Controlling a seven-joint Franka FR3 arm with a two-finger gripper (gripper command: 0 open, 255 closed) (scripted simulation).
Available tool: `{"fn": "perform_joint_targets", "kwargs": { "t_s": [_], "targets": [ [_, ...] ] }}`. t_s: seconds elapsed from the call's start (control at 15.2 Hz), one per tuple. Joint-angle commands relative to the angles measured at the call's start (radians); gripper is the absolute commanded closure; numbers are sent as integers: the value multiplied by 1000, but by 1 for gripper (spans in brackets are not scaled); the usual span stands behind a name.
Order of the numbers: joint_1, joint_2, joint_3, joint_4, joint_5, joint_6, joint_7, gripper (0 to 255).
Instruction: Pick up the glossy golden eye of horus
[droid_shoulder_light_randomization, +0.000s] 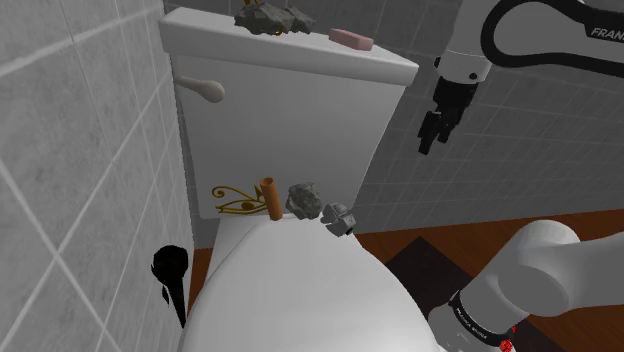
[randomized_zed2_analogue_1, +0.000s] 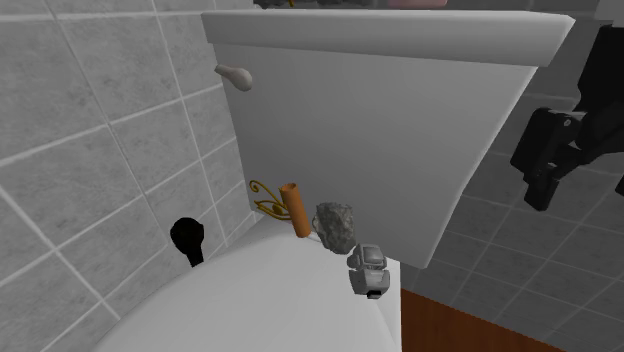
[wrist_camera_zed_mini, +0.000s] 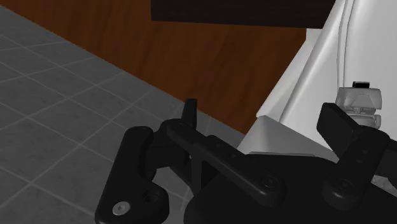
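The golden eye of Horus (droid_shoulder_light_randomization: 235, 200) (randomized_zed2_analogue_1: 265, 195) lies at the back of the white toilet lid (droid_shoulder_light_randomization: 300, 295), against the tank (droid_shoulder_light_randomization: 290, 120), partly hidden behind a brown cylinder (droid_shoulder_light_randomization: 268, 197) (randomized_zed2_analogue_1: 294, 208). My black gripper (droid_shoulder_light_randomization: 432, 135) (randomized_zed2_analogue_1: 540, 180) hangs in the air off the tank's side, toward the shoulder view's right, well above and away from the eye. In the wrist view the gripper (wrist_camera_zed_mini: 264, 118) stands open with nothing between its fingers, over grey tiles and wooden floor.
Beside the cylinder sit a grey rock (droid_shoulder_light_randomization: 304, 199) (randomized_zed2_analogue_1: 337, 224) and a small grey-white object (droid_shoulder_light_randomization: 340, 218) (wrist_camera_zed_mini: 359, 102). On the tank lid lie dark stones (droid_shoulder_light_randomization: 270, 17) and a pink bar (droid_shoulder_light_randomization: 351, 38). A black object (droid_shoulder_light_randomization: 170, 268) stands by the tiled wall.
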Motion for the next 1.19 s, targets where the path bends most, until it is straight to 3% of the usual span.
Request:
{"fn": "perform_joint_targets", "kwargs": {
  "t_s": [0.0,0.59,1.12],
  "targets": [
    [0,0,0,0,0,0,0,0],
    [58,141,218,6,-45,241,152,0],
    [57,338,428,81,-195,404,335,0]
  ]
}}
